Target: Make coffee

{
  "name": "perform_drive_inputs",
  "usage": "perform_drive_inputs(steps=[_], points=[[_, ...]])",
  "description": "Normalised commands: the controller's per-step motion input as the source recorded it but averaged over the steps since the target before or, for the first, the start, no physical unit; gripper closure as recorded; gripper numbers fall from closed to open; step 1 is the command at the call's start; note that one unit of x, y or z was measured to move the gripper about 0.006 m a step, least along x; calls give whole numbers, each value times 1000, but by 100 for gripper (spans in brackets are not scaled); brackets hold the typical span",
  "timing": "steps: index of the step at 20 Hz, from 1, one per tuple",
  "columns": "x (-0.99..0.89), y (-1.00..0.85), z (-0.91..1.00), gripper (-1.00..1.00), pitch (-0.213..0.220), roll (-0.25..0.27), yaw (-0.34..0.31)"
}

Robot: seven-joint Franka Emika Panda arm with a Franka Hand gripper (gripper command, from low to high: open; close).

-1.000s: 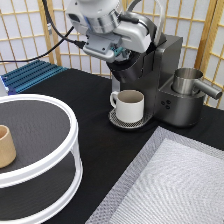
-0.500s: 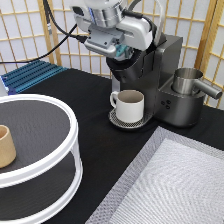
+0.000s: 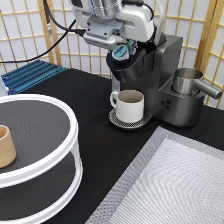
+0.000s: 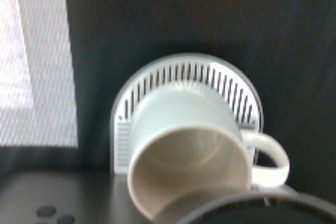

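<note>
Exterior view shows the tool [image 3: 121, 51] near the top, open just above the coffee pod in the coffee machine [image 3: 150, 75]. Below it a mug [image 3: 129, 105] sits on the machine's drip tray [image 3: 116, 120]; the wrist view looks down into the mug [image 4: 195, 165].

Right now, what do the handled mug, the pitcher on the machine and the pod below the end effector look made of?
Cream-white handled mug: likely glazed ceramic, smooth with a soft sheen.
Grey spouted pitcher: probably brushed steel, dull metallic reflections.
Small pod with light-blue top, below the end effector in the dark grey coffee machine: the top looks like printed foil; the body is hidden.
</note>
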Motion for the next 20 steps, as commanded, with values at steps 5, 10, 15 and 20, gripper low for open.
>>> perform_drive_inputs(steps=[5, 10, 15, 20], points=[[-427, 118, 903, -100, -81, -118, -10], [-5, 749, 1000, -100, -33, -105, -6], [292, 916, 1000, -100, 0, -160, -42], [329, 826, 713, -100, 11, -200, -53]])
